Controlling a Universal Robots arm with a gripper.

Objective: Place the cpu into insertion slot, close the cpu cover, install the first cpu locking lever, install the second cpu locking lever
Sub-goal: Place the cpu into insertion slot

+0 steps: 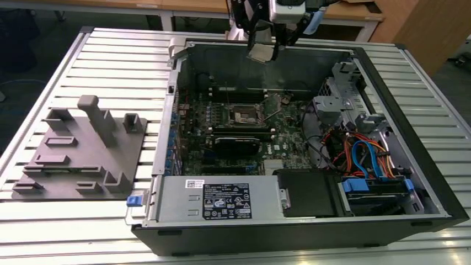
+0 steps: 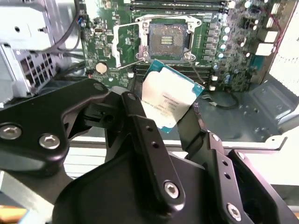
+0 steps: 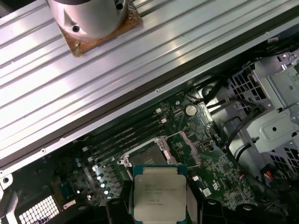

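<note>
My gripper (image 1: 263, 44) hangs above the far wall of the open computer case (image 1: 412, 132), shut on the cpu (image 1: 262, 52). The chip is a flat square with a silver-grey top, pinched by its edges between the black fingers (image 2: 135, 116) in both wrist views (image 3: 160, 191). Well below it on the green motherboard lies the insertion slot (image 1: 245, 114), its dark centre bare (image 2: 166, 39) (image 3: 148, 157). The cpu cover (image 2: 124, 44) is a thin metal frame swung open beside the socket (image 3: 186, 147). The cpu is high above the board, touching nothing but the fingers.
Inside the case are a black card (image 1: 237, 144) in front of the socket, a power supply (image 1: 213, 201), and a drive cage with blue and orange cables (image 1: 368, 157). A grey fixture block (image 1: 81, 149) stands on the slatted metal table (image 1: 110, 55) at the exterior view's left.
</note>
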